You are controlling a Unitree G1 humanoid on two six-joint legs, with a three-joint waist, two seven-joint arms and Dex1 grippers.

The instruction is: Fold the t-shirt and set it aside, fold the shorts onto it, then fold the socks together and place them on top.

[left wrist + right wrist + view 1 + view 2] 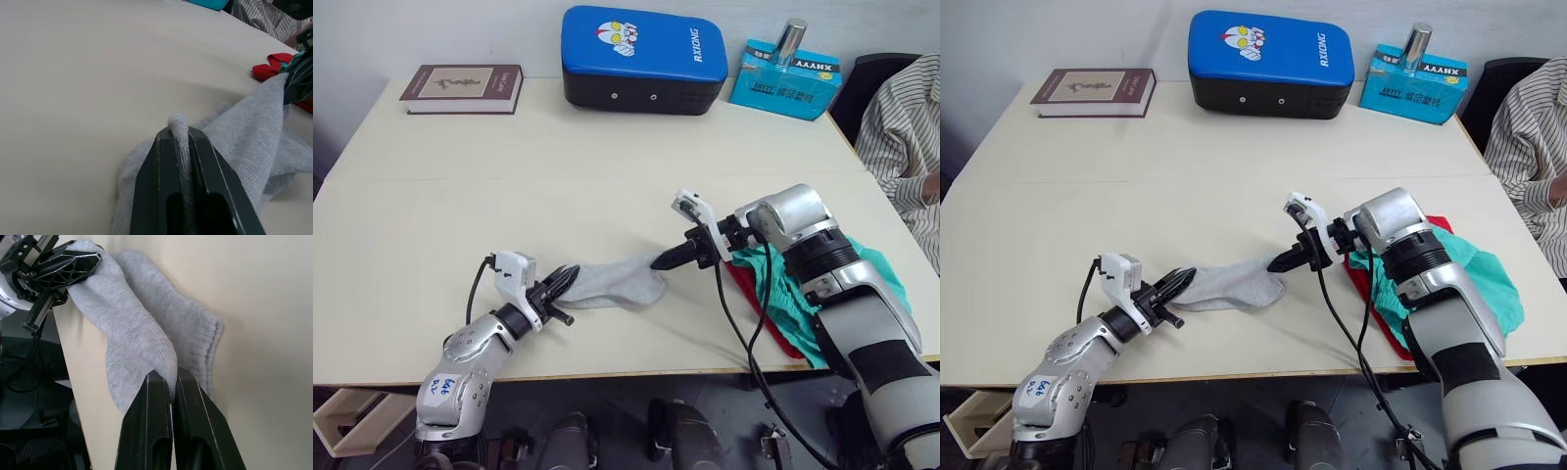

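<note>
The socks (619,282) lie between both hands, left of the shorts (773,284) atop the t-shirt (756,302)

T-shirt (773,318) mostly hidden under shorts (783,294); seated person (906,127) cut off by edge.

Light grey socks (619,282) lie on the cream table (509,196) at centre frame. At right, teal shorts (781,284) cover the bright red t-shirt (773,323). Along the top: a maroon book (462,88), a blue-and-black pad (643,59) and a turquoise box (786,80). A striped sleeve (901,127) shows at the right edge.
</note>
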